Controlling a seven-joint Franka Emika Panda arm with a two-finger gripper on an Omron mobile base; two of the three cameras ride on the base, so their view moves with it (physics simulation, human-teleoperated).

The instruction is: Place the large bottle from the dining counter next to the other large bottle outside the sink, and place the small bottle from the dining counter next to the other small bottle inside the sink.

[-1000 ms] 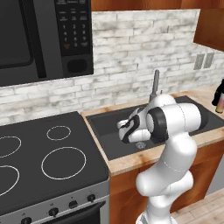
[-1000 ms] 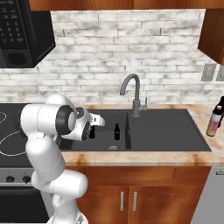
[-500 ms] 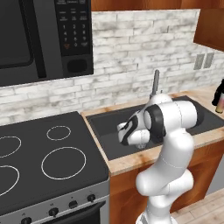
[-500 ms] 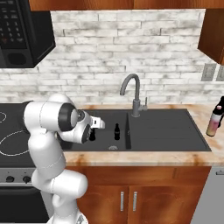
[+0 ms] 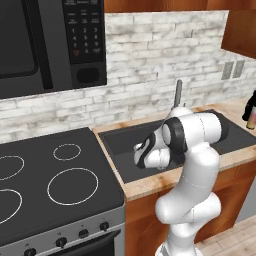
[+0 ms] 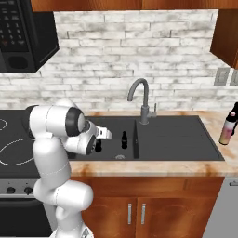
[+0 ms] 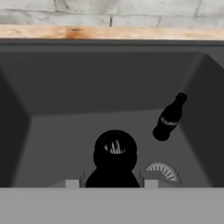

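My gripper [image 7: 112,181] hangs low over the left part of the dark sink [image 6: 176,139], shut on the small bottle [image 7: 114,151]. I look down on the bottle's black cap between the fingertips. From the right base view the small bottle [image 6: 98,146] hangs from the gripper [image 6: 97,143] just above the basin floor. The other small bottle [image 7: 169,117] stands upright on the basin floor to the right of it, apart from it [image 6: 124,139]. The pink and yellowish large bottle [image 6: 227,130] stands on the counter right of the sink, beside a dark bottle [image 6: 234,109] cut by the frame edge.
A round drain [image 7: 162,171] lies in the basin floor just right of the held bottle. The steel gooseneck tap [image 6: 142,100] rises behind the sink. A black stovetop [image 5: 50,180] lies left of the sink, under a microwave [image 5: 50,40].
The hand has sunk a little lower into the basin with the small bottle still in its grip. Nothing else has moved.
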